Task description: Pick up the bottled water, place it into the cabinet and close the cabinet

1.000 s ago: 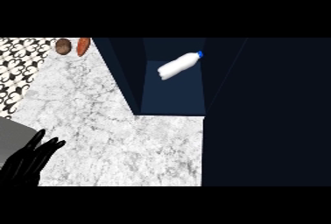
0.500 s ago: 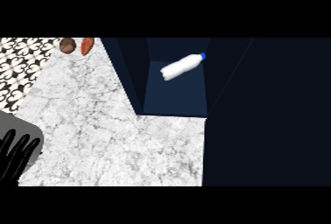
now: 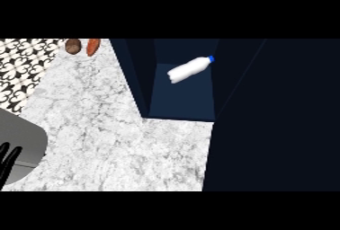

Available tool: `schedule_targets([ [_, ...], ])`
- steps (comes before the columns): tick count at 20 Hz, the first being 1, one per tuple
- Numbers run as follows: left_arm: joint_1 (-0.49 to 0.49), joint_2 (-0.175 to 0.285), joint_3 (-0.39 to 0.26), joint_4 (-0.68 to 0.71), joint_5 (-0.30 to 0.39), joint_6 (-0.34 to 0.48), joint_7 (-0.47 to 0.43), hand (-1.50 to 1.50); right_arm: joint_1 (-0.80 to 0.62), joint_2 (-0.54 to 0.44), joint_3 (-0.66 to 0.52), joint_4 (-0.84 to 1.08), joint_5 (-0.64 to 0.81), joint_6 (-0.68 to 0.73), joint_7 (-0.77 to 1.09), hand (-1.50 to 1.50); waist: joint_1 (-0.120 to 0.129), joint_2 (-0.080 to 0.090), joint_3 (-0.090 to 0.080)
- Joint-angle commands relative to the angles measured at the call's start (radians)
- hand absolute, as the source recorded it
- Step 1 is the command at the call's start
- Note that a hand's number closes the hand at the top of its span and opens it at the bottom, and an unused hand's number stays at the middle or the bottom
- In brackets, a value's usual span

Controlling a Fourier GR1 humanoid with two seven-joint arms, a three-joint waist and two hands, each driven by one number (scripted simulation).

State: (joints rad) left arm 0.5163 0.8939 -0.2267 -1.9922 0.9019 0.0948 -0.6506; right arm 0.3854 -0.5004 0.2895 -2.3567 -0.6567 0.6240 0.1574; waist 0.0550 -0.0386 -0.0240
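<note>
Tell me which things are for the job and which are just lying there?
For the job: white plastic water bottle with blue cap; dark blue cabinet; black left hand.
Just lying about: brown round item; orange oval item.

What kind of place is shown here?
Probably a kitchen: a marble counter, a dark blue cabinet with a water bottle lying inside, and patterned tiles at the left.

The bottled water [image 3: 189, 69] lies tilted inside the cabinet [image 3: 182, 103] at the table [image 3: 119, 134] top's far edge; left robot hand [image 3: 8, 159] at its left edge.
</note>
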Motion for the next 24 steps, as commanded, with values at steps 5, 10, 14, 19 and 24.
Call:
schedule_targets([
  [5,0.065,0.044,0.065,0.014,0.027,-0.079,-0.024,-1.5,-0.174,0.063,0.142,-0.145,0.148,-0.203,0.165,1.5,0.024,0.002,-0.001],
  [10,0.089,0.06,0.097,0.015,0.045,-0.132,-0.04,-1.5,-0.329,0.136,0.238,-0.093,0.155,-0.312,0.243,1.5,0.038,0.003,0.0],
  [14,0.108,0.073,0.128,0.03,0.06,-0.168,-0.05,-1.5,-0.461,0.216,0.261,-0.033,0.164,-0.408,0.287,1.5,0.053,0.008,0.001],
  [19,0.136,0.092,0.172,0.047,0.07,-0.201,-0.061,-1.5,-0.573,0.342,0.316,0.071,0.198,-0.526,0.35,1.5,0.071,0.016,0.005],
  [24,0.15,0.114,0.206,0.055,0.083,-0.278,-0.077,-1.5,-0.776,0.426,0.348,0.226,0.137,-0.54,0.483,1.5,0.112,0.032,0.008],
])
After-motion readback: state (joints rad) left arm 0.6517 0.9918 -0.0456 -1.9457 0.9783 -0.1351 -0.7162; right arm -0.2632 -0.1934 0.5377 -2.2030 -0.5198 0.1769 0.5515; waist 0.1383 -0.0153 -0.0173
